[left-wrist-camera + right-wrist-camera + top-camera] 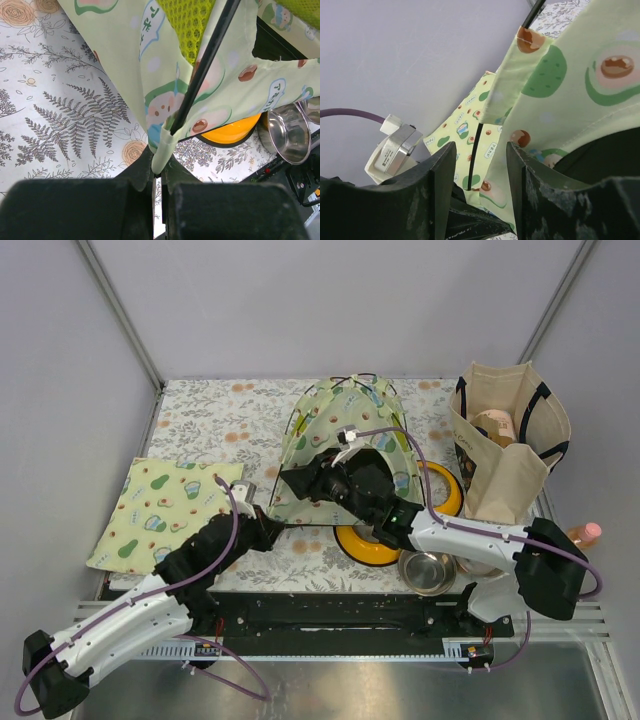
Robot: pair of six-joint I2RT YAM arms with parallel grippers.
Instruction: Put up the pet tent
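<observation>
Pet tent (345,430) fabric is being pinched only at a thin corner sleeve by the closed fingers of the left gripper (161,171). The sleeve could be tugged free by the bowed black pole (205,65), dropping the dome onto the orange feeder (365,545). The right gripper (480,165) is half open and closing around a fabric edge, clamping nothing. The tent is being propped at frame centre in the top view, up and right of the left gripper.

mat (165,512) left | orange feeder (362,548) | steel bowl (428,571) | tote bag (505,475) right
</observation>
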